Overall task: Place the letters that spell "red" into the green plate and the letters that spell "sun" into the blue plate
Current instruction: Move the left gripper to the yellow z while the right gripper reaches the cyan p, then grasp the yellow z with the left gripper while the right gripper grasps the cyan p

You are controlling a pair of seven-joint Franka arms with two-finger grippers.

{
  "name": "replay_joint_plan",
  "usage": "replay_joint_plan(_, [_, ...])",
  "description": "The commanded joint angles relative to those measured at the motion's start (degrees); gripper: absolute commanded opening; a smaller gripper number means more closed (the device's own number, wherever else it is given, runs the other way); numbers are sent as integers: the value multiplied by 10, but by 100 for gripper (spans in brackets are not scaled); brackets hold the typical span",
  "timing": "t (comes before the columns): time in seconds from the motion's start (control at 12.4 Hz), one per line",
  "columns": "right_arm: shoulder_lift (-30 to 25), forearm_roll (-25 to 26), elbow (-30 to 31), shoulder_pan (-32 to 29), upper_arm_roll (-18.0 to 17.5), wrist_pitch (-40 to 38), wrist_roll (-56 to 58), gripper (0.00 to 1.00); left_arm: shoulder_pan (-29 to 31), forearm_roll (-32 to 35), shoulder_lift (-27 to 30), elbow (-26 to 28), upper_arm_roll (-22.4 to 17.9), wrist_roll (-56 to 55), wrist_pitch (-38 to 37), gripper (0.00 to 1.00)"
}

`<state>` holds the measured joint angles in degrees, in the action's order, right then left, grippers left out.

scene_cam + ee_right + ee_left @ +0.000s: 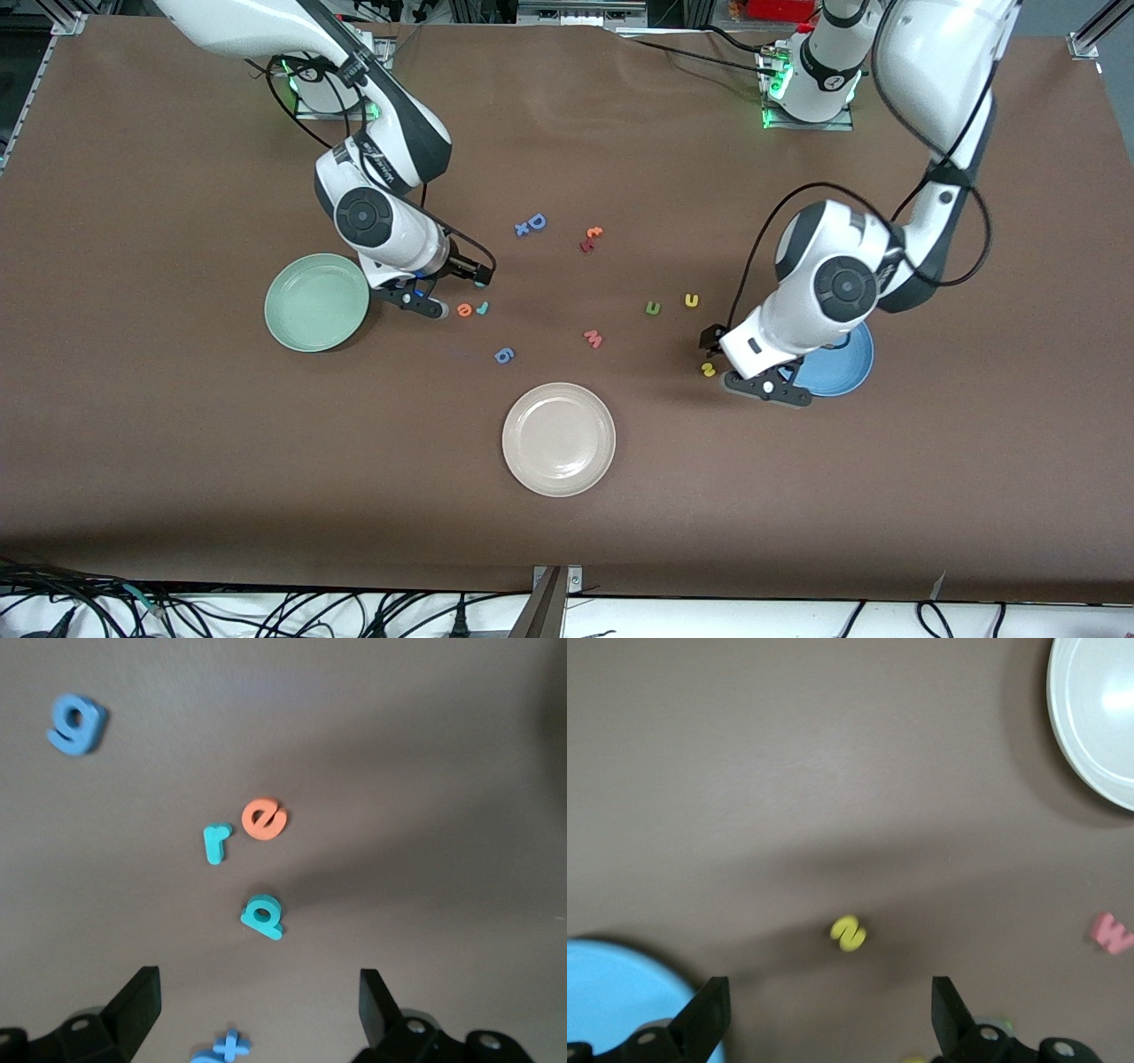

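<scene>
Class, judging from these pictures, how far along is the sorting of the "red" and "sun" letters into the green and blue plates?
Done: nothing; the pale green plate is empty and the blue plate shows no letters.
In hand: the open right gripper is over the teal "d", beside teal "r" and orange "e". The open left gripper is over the yellow "s".
Left: all six, including yellow "u" and olive "n".
</scene>
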<state>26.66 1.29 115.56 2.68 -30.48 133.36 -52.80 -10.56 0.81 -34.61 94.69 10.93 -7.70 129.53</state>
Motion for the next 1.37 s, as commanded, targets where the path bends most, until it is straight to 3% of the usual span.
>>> replay_joint_plan(0.0, [18, -2, 22, 9, -5, 58, 2, 98, -5, -2, -41, -7, 0, 1, 36, 100])
replay_joint_plan(0.24, [47, 36, 29, 34, 1, 122, 2, 98, -7, -2, -49, 41, 0, 8, 90, 100])
replay_joint_plan(0.48, [66, 136, 33, 33, 7, 125, 2, 96, -10, 14, -53, 41, -1, 8, 105, 100])
replay_joint_plan(0.72, [74, 187, 33, 33, 9, 125, 1, 96, -10, 45, -68, 38, 0, 8, 110, 94])
replay_joint_plan(0.8, [75, 188, 33, 33, 9, 125, 0, 93, -10, 46, -70, 38, -1, 8, 110, 88])
replay_joint_plan(0.88, [75, 187, 33, 33, 9, 125, 0, 86, -11, 46, -71, 38, -1, 8, 112, 74])
replay_joint_plan(0.96, [75, 187, 33, 33, 9, 125, -1, 77, -11, 46, -73, 37, -1, 8, 112, 51])
replay_joint_plan(1.12, [75, 188, 34, 32, 9, 125, -3, 50, -16, 46, -85, 37, -1, 8, 118, 44])
replay_joint_plan(1.21, [75, 187, 34, 33, 9, 125, -3, 45, -15, 46, -86, 37, -2, 10, 121, 24])
replay_joint_plan(1.29, [75, 187, 34, 33, 9, 125, -4, 40, -15, 46, -85, 37, -2, 10, 121, 12])
